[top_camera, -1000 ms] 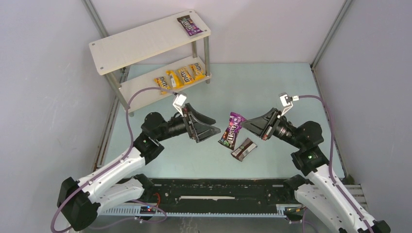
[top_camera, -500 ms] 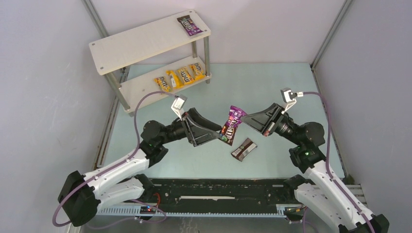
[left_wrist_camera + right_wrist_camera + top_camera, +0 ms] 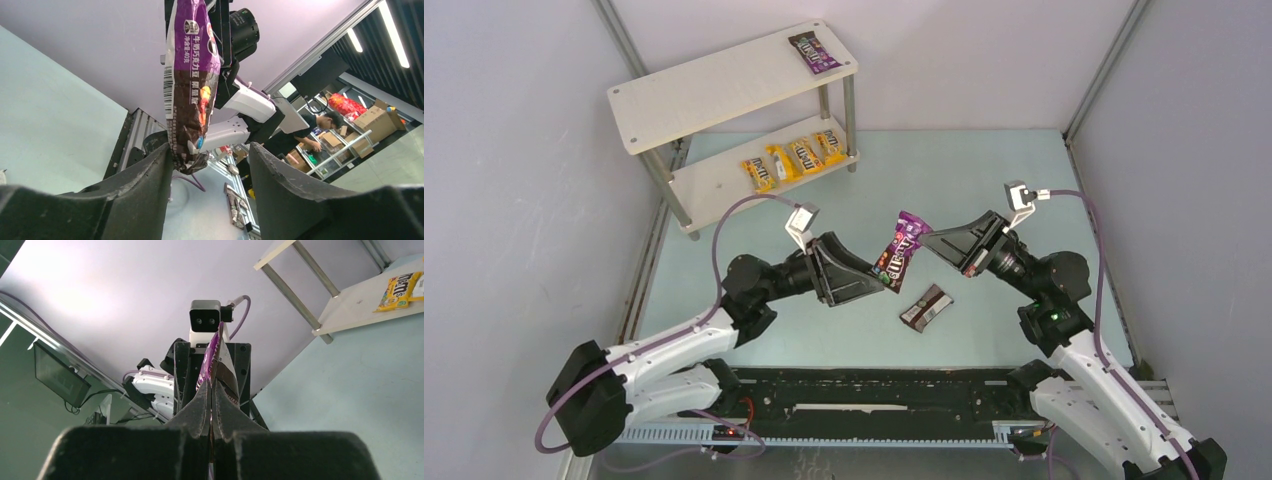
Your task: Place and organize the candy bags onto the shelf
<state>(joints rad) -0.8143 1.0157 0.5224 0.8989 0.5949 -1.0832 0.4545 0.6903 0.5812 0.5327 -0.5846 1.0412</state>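
Since a second ago my left gripper has swung right, up to the hanging purple packet, and its jaws have narrowed from their widest. My right arm has lifted a little and the packet, which then already hung clear of the table, still hangs off it.

Left gripper: jaws partly apart, straddling the packet's lower end. In the left wrist view one jaw sits against the packet's bottom corner or just beside it; I cannot tell whether they touch. The other jaw is clear of it, with a visible gap. No grip from this side.

Right gripper: jaws closed tight on the packet's upper end, pinching it edge-on. The packet hangs tilted between my two grippers, its purple top toward the right one and its darker bottom toward the left one.

Dark brown packet: flat on the table, just nearer than the held packet, apart from both grippers.

Shelf, far left corner of the table:
- lower board: four yellow packets side by side at its right end.
- upper board: second purple packet lying flat at its right end.
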